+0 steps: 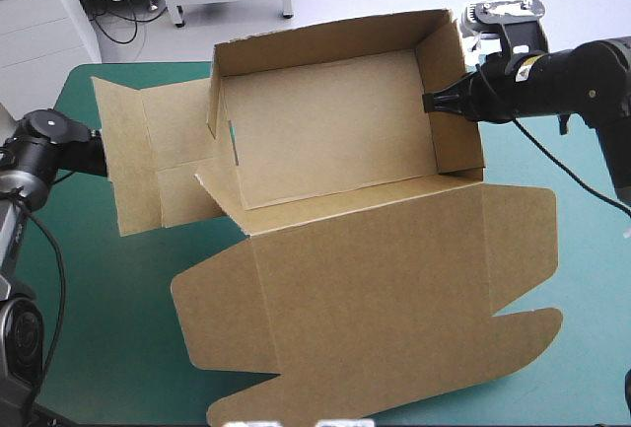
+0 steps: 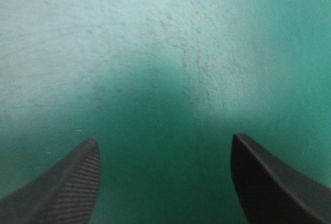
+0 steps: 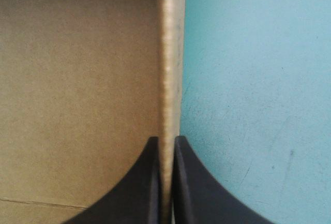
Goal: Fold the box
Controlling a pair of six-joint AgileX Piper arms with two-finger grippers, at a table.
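Observation:
The brown box (image 1: 325, 141) stands in the middle of the table as an open tray with its back and right walls raised. Its lid (image 1: 375, 299) lies flat toward the front edge, and a side panel (image 1: 148, 151) lies spread to the left. My right gripper (image 1: 434, 104) is shut on the top edge of the box's right wall (image 3: 170, 53), one black finger (image 3: 147, 182) inside the tray and the other outside. My left gripper (image 2: 164, 137) is open over bare teal-green cover (image 2: 165, 53), holding nothing. In the high view the box's left panel hides it.
Bare teal-green cover (image 1: 99, 299) shows at the front left and beside the box's right wall (image 1: 552, 161). The box's back wall stands close to the table's far edge. The lid's flaps reach almost to the front edge.

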